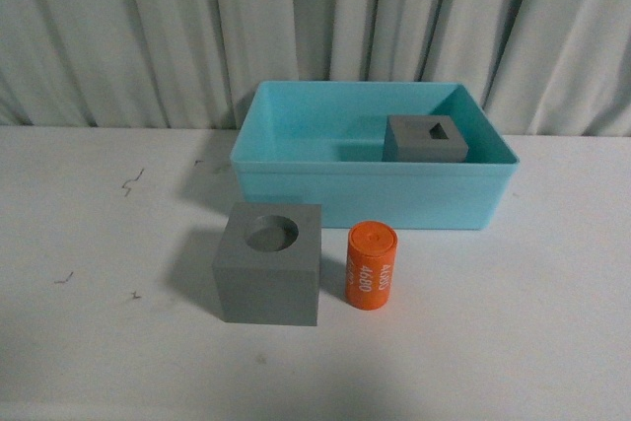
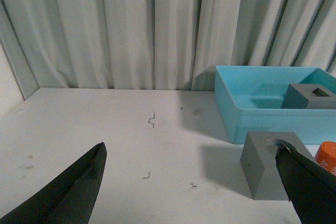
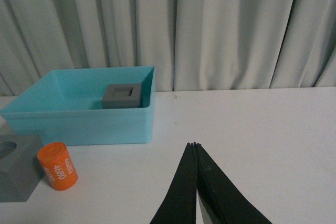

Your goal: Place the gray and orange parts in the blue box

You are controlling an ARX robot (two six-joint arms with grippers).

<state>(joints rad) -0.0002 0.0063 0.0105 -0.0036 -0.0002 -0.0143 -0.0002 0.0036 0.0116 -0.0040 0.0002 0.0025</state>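
Aiming the spread left gripper (image 2: 190, 151) at the round-holed matte gray cube (image 1: 268, 265), presumably next for the turquoise plastic bin (image 1: 365, 194), with the right gripper (image 3: 195, 148) pressed together, idle.

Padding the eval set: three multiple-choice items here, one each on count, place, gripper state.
1. How many parts stand on the table outside the blue box? A two; B one; C three.
2. The gray cube with the square hole is: A on the table; B in the blue box; C in a gripper.
3. The right gripper is: A open; B shut on a part; C shut, empty.
A: gray cube with the round hole and orange cylinder. B: box walls surround it. C: jaws meet, nothing between.
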